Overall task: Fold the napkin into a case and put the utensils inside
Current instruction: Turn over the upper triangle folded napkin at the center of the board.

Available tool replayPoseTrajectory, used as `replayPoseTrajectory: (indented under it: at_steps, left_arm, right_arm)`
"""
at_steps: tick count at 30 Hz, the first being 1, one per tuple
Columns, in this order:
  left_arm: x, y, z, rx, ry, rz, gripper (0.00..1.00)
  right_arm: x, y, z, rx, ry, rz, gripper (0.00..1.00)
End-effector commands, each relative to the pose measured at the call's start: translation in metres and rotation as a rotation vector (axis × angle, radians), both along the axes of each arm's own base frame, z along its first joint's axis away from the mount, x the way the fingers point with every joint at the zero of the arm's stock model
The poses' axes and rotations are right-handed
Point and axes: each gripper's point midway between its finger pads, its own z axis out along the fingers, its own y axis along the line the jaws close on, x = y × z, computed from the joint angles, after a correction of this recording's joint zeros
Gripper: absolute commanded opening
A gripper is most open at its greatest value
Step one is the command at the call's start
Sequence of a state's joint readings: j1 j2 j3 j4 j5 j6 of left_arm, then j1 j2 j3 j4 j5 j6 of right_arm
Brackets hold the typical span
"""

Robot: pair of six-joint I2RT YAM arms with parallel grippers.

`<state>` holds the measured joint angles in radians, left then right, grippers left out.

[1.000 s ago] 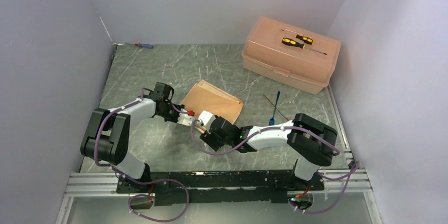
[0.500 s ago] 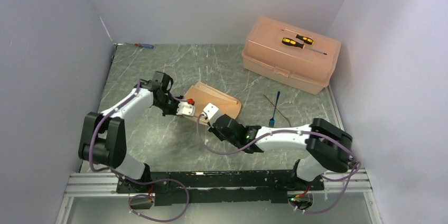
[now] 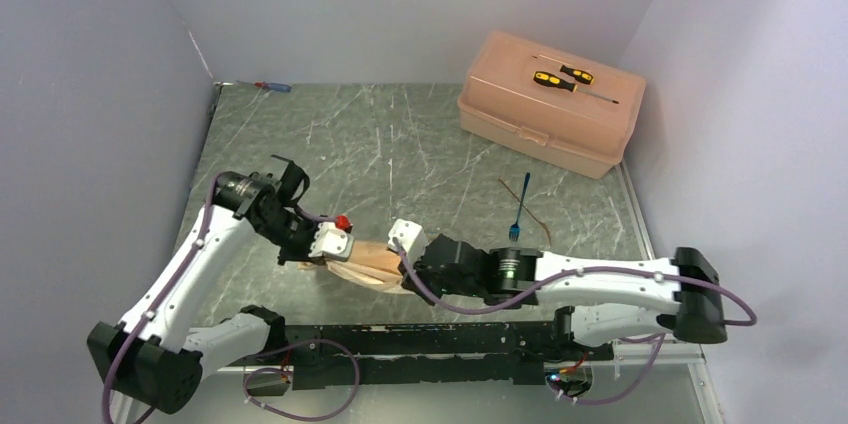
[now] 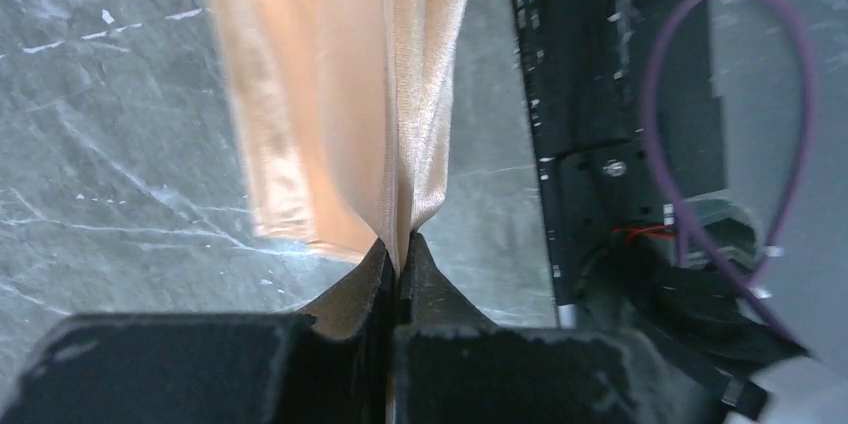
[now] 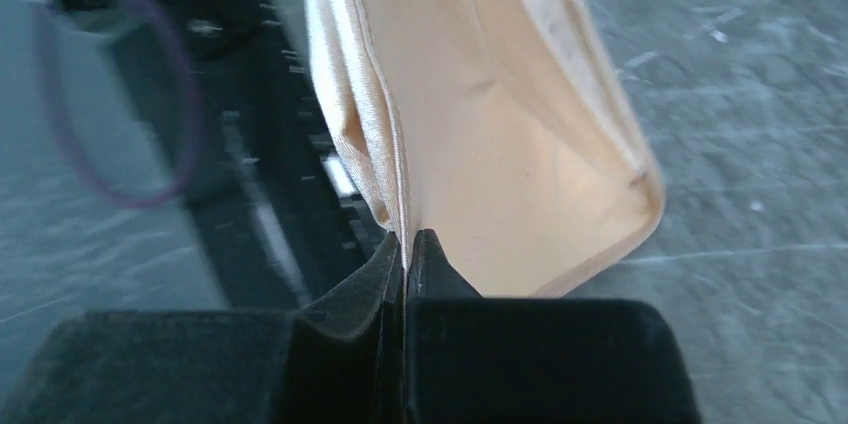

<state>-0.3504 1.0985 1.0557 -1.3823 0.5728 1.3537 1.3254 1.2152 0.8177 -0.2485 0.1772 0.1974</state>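
Observation:
The peach-orange napkin (image 3: 366,264) hangs bunched between both grippers near the table's front edge. My left gripper (image 3: 338,255) is shut on its left end; in the left wrist view the cloth (image 4: 330,94) runs up from the pinched fingertips (image 4: 400,249). My right gripper (image 3: 400,262) is shut on the right end; in the right wrist view a seamed edge of the napkin (image 5: 500,144) is clamped between the closed tips (image 5: 405,244). The utensils lie on the table at right: a blue-handled fork (image 3: 520,206) and a thin gold piece (image 3: 530,206) crossing it.
A pink plastic box (image 3: 548,122) stands at the back right with two yellow-and-black screwdrivers (image 3: 565,78) on its lid. A red-and-blue screwdriver (image 3: 272,87) lies at the back left corner. The black base rail (image 3: 420,339) runs just below the napkin.
The right gripper has shut on the napkin. Both arms have drawn the cloth from the table's middle toward the front edge, lifting it off its flat folded lie.

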Motion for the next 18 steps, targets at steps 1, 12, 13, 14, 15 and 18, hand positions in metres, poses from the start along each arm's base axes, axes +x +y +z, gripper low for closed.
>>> replayPoseTrajectory:
  at_steps: [1,12,13,14,15,18]
  left_arm:
    - [-0.061,0.001,0.041,-0.031,0.238,0.074,0.03]
    - [0.008,-0.030,-0.005,0.000,0.613,0.241,0.03]
    - [0.028,-0.032,-0.010,-0.012,0.658,0.273,0.03]
    - [0.058,-0.036,-0.011,-0.038,0.681,0.308,0.03]
    - [0.081,-0.037,-0.018,-0.038,0.715,0.345,0.03]
    - [0.148,-0.037,-0.056,-0.002,0.776,0.445,0.03]
  right_arm:
    - [-0.047,-0.004,0.063,0.143,0.188,0.094,0.00]
    - [0.066,-0.010,0.003,0.201,0.417,0.020,0.00]
    - [0.081,-0.013,-0.011,0.181,0.426,-0.001,0.00]
    - [0.095,-0.014,-0.023,0.167,0.432,-0.020,0.00]
    - [0.109,-0.016,-0.034,0.158,0.448,-0.035,0.00]
    - [0.157,-0.023,-0.059,0.142,0.456,-0.109,0.00]
